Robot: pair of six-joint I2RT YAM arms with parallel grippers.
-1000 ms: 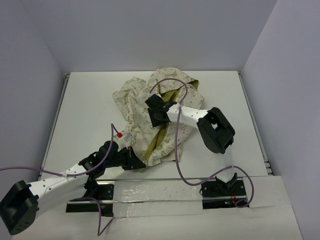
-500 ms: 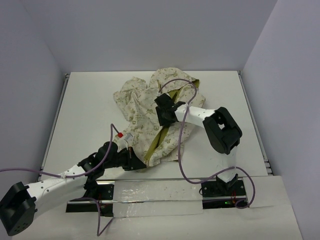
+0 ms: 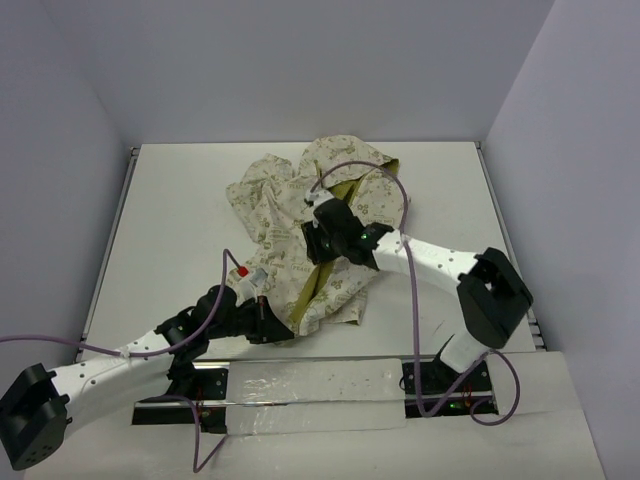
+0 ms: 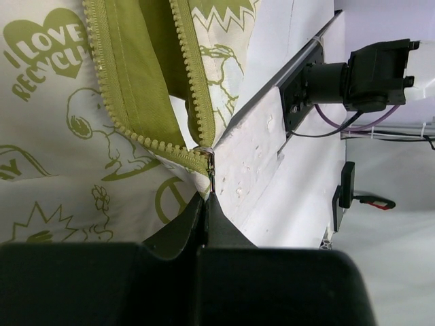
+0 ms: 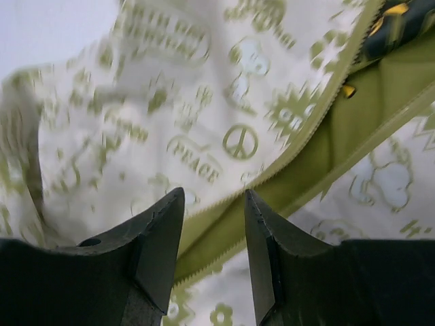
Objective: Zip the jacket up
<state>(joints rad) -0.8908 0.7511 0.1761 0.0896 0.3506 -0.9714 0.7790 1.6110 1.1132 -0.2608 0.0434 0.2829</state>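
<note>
**Ana:** From the camera above, where is the jacket (image 3: 268, 210)?

**Ben:** It lies crumpled on the white bench (image 3: 170, 220), in the middle and toward the far side. The front is open, so the green lining (image 3: 346, 190) shows. The left jaws are at its near hem, close to the front edge of the bench. The right jaws are over the middle of the jacket, at the open front.

**Ana:** And the left wrist camera?

**Ben:** The left jaws are pressed together and pinch the tip of the metal zipper pull (image 4: 211, 173). The slider sits at the hem end of the zipper (image 4: 194, 71), where the two rows of teeth meet. Beyond it the rows go apart.

**Ana:** The right wrist camera?

**Ben:** The right jaws are spread and hold nothing. Between them I see one row of teeth and a strip of lining. Whether the tips touch the cloth, I cannot tell.
</note>
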